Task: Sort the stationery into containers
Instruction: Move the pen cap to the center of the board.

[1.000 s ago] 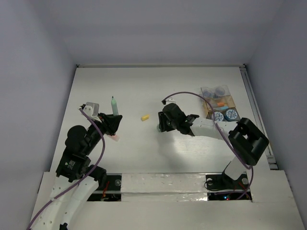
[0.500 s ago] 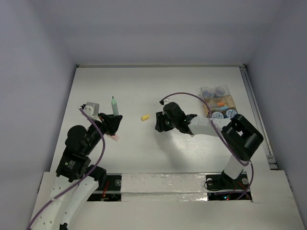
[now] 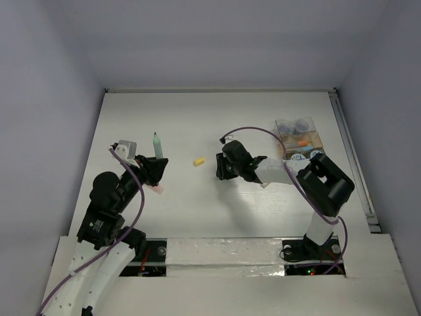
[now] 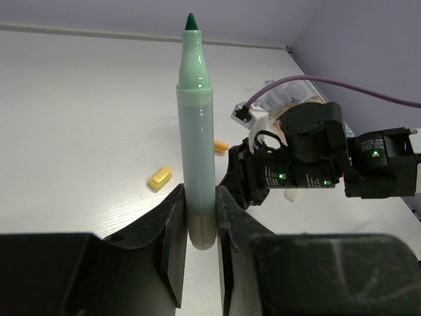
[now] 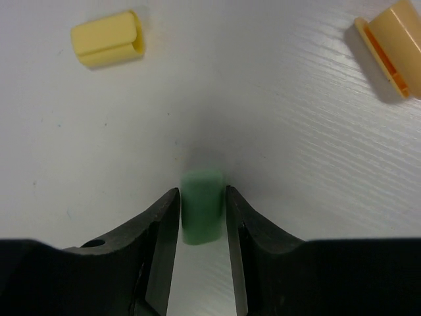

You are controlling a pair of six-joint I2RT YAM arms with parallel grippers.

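White tabletop [image 3: 197, 118], left claw [image 4: 200, 224] clenched on 1 green pen [image 4: 196, 131], right claw [image 5: 202, 217] around 1 small green piece [image 5: 201, 204], cannot tell if grasping, 1 yellow piece [image 5: 108, 39] nearby

Lab robot cell: white table [image 3: 263, 118] between bare walls [image 3: 217, 39].

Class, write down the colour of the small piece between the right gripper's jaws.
The small piece is green; the right wrist view shows it best.
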